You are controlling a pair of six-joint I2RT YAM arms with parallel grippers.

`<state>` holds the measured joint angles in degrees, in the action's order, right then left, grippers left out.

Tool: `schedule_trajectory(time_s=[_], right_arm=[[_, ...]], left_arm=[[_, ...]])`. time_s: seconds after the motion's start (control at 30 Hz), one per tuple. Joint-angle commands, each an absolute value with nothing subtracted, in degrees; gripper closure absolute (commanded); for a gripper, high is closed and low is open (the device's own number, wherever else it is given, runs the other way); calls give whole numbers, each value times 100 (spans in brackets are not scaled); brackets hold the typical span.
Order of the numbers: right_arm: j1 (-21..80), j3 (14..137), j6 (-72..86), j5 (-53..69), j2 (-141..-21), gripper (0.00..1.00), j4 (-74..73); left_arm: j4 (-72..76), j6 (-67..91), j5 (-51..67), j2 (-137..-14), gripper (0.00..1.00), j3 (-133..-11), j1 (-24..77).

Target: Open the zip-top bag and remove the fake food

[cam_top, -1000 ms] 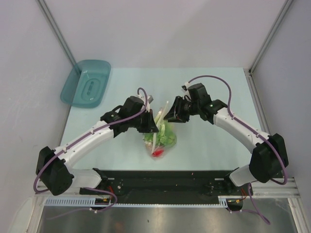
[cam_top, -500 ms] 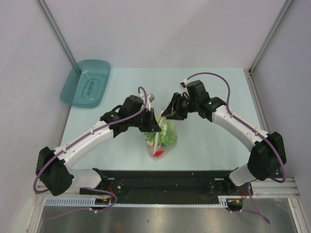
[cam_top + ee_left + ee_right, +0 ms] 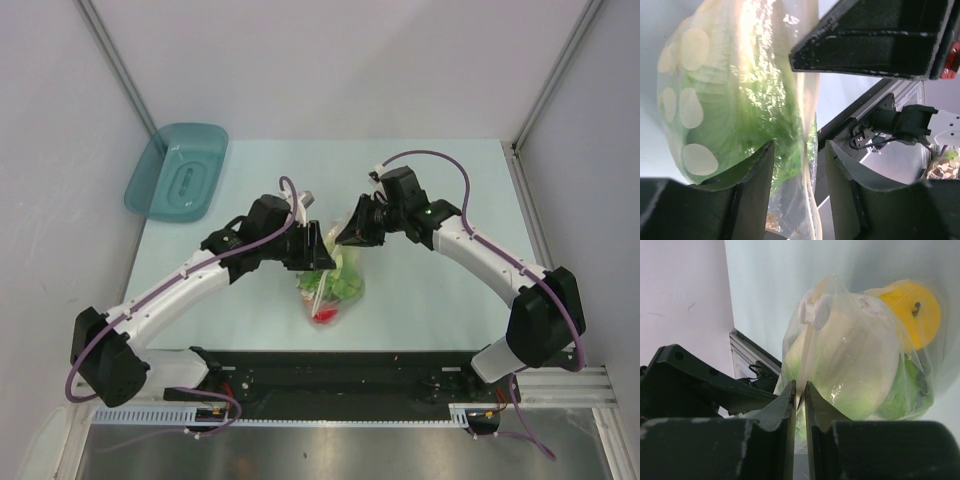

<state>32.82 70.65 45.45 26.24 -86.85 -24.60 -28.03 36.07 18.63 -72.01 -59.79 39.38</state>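
While the right gripper [image 3: 799, 390] pinches the zip-top bag [image 3: 850, 365] from one o'clock, the left gripper [image 3: 799, 152] at ten o'clock straddles it, jaws spread.

top: high at near edge, looking down over whole counter [image 3: 440, 290] | both wrists: very close, opposite sides | all share: zip-top bag [image 3: 332, 283]

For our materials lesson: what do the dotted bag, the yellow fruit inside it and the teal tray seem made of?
The zip-top bag looks like thin, glossy clear plastic film: it crinkles and glints. The yellow fruit is probably moulded plastic, smooth and evenly coloured. The teal tray seems rigid translucent plastic with moulded ridges.
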Motion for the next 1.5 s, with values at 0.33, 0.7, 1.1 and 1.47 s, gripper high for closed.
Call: schedule_trajectory(time_s=[0.33, 0.7, 1.1, 1.47], right_arm=[[3138, 6750, 4473, 3225, -8358, 100, -1706], [3173, 6724, 4605, 3410, -8402, 100, -1424], [3225, 6688, 4588, 3454, -8367, 100, -1406], [3226, 6706, 4588, 3454, -8376, 100, -1415]], left_arm=[[-2805, 3445, 2574, -7435, 64, -6381, 3393], [-2276, 3770, 2900, -7603, 65, -6302, 3454], [-2496, 3744, 2241, -7347, 62, -6477, 3454], [-2250, 3937, 2329, -7418, 62, -6372, 3568]])
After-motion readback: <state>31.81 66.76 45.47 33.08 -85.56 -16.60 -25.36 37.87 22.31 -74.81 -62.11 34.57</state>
